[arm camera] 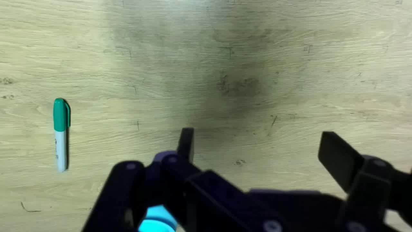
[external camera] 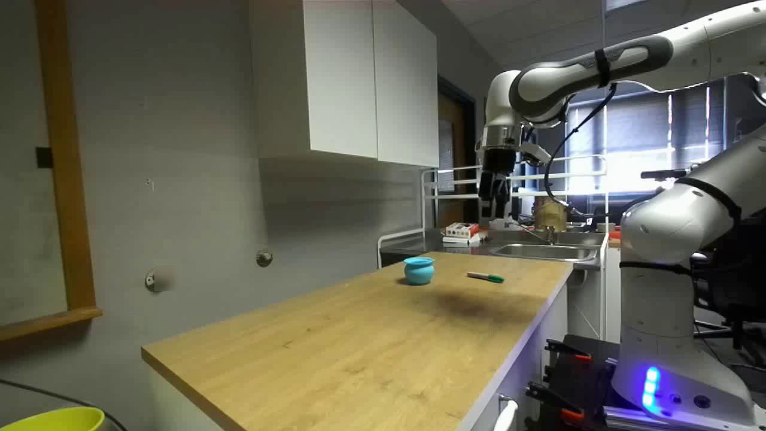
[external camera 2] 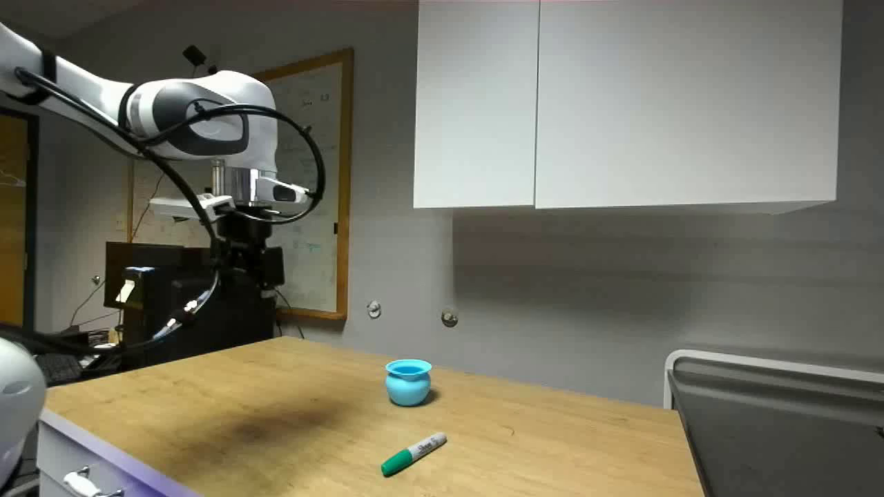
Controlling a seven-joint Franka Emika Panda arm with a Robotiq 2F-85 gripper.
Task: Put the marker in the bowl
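Two fingers (arm camera: 338,159) are standing wide apart with nothing between them, the gripper (arm camera: 256,138) hanging above the counter (arm camera: 322,80). The marker (arm camera: 60,135) is lying at the left of the wrist view, so a straight descent would be risking an empty grab, and a stray nudge could be setting it rolling. The bowl (external camera 2: 408,386), lower middle in an exterior view, is standing upright; too low an approach could be knocking it over. I am counting one gripper, one marker, one bowl.

A green-capped, pale-barrelled marker (external camera 2: 414,453) lies near the upright blue bowl (external camera 2: 408,388).
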